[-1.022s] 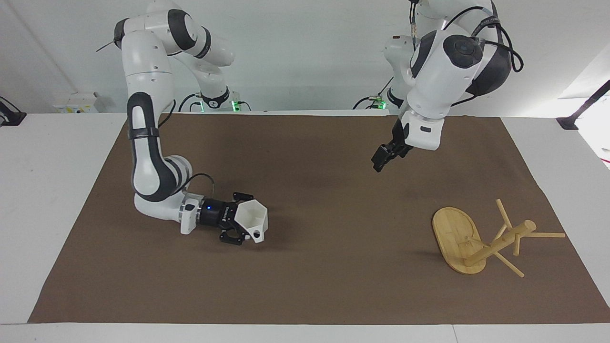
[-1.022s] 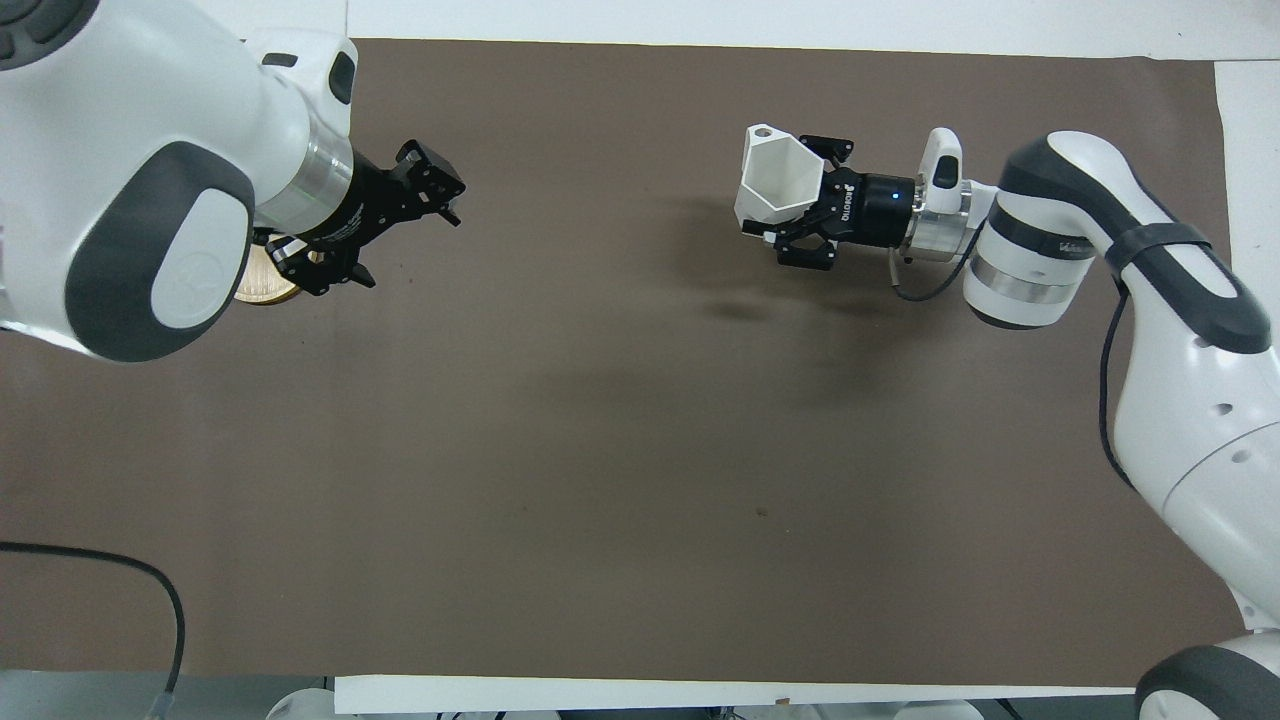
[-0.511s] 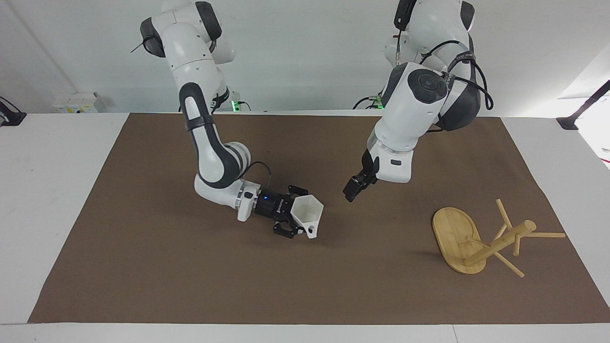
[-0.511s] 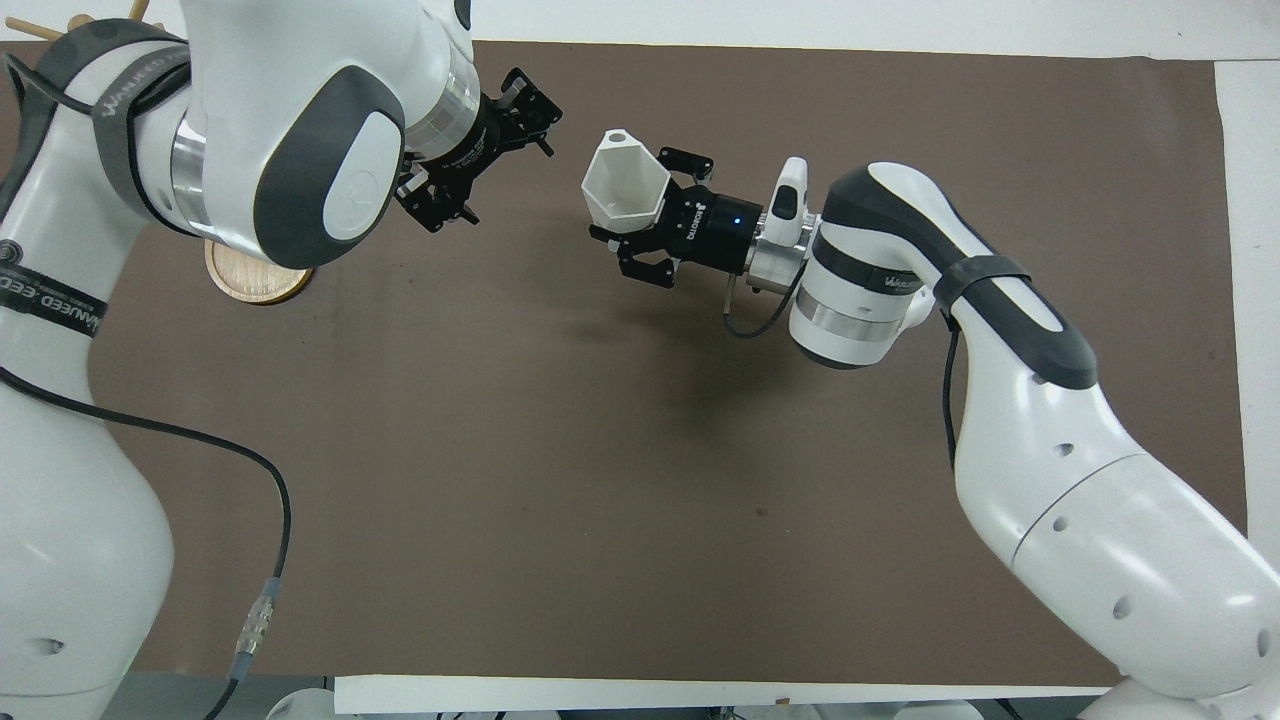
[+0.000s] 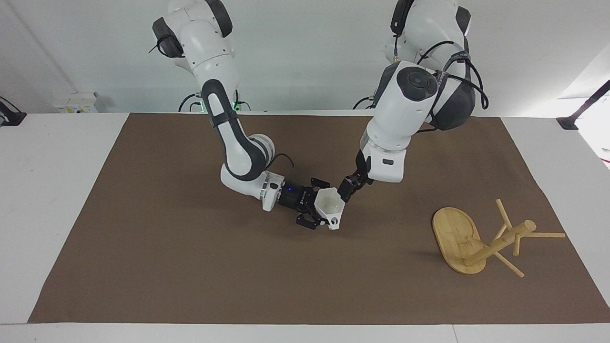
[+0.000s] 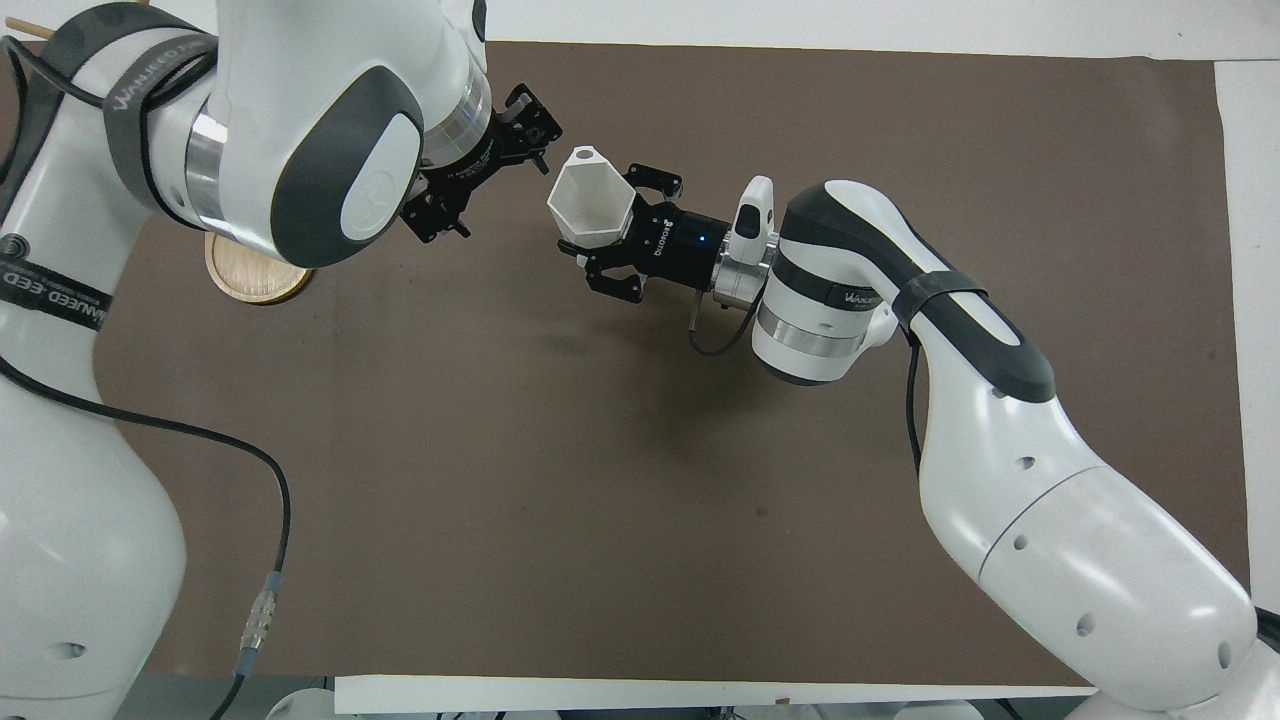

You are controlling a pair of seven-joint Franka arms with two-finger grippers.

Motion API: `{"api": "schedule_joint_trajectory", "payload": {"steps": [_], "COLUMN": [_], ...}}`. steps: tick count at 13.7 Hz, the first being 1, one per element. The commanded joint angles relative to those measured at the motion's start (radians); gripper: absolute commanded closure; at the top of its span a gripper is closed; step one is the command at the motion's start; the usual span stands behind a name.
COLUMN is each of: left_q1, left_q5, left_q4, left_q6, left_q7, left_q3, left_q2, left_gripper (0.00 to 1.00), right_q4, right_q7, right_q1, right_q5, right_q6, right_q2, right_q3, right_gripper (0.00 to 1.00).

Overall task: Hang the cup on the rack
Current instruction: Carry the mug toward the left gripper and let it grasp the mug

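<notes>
My right gripper (image 5: 317, 204) (image 6: 625, 232) is shut on the white faceted cup (image 5: 330, 206) (image 6: 590, 205). It holds the cup upright just above the mat's middle, mouth up. My left gripper (image 5: 344, 190) (image 6: 500, 190) is open and hangs above and to the side of the cup, not touching it. The bamboo rack (image 5: 481, 238) stands upright on the mat toward the left arm's end, its oval base flat and its pegs sticking out. From overhead only a bit of the rack's base (image 6: 250, 285) shows under my left arm.
A brown mat (image 5: 190, 267) covers most of the white table. Both arms lean in over the mat's middle, where their grippers come near each other. A black cable (image 6: 280, 500) hangs beside the left arm's base.
My right arm has swung the cup from its own end of the table to the middle. My left gripper has come down and in, from well apart to a short way off the cup.
</notes>
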Motion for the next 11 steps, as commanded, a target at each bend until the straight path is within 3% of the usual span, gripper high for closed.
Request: {"api": "schedule_joint_trajectory", "payload": {"steps": [1,4,8,9,10,11], "left_q1": [-0.045,-0.057,-0.065,-0.074,-0.074,-0.074], "left_q5": [0.021,0.023,0.020,0.018,0.016,0.012], "left_q4": [-0.054,-0.060,-0.147,-0.155,-0.163,-0.169], "left_q6": [0.075,0.105,0.148,0.166,0.169,0.166], "left_q7": [-0.045,-0.045,-0.043,-0.043,-0.043,-0.042], "left_q3": [0.015,0.013,0.009,0.009,0.009,0.009], "left_q2": [-0.021,-0.007,-0.012,-0.007,-0.004,-0.004], "left_gripper": [0.01,0.01,0.02,0.07,0.27,0.67], "right_q4": [-0.014,-0.004,0.005,0.006,0.006,0.006], "right_q7": [-0.028,-0.064,-0.065,-0.066,-0.065,-0.066], "right_q1": [-0.007,0.012,0.013,0.013,0.013,0.013], "right_q5": [0.023,0.023,0.026,0.026,0.026,0.025], "right_q6": [0.004,0.045,0.050,0.052,0.052,0.052], "right_q2": [-0.016,-0.015,-0.013,-0.013,-0.013,-0.013], "right_q3": [0.004,0.004,0.005,0.004,0.004,0.004], "right_gripper": [0.93,0.93,0.93,0.93,0.93,0.93]}}
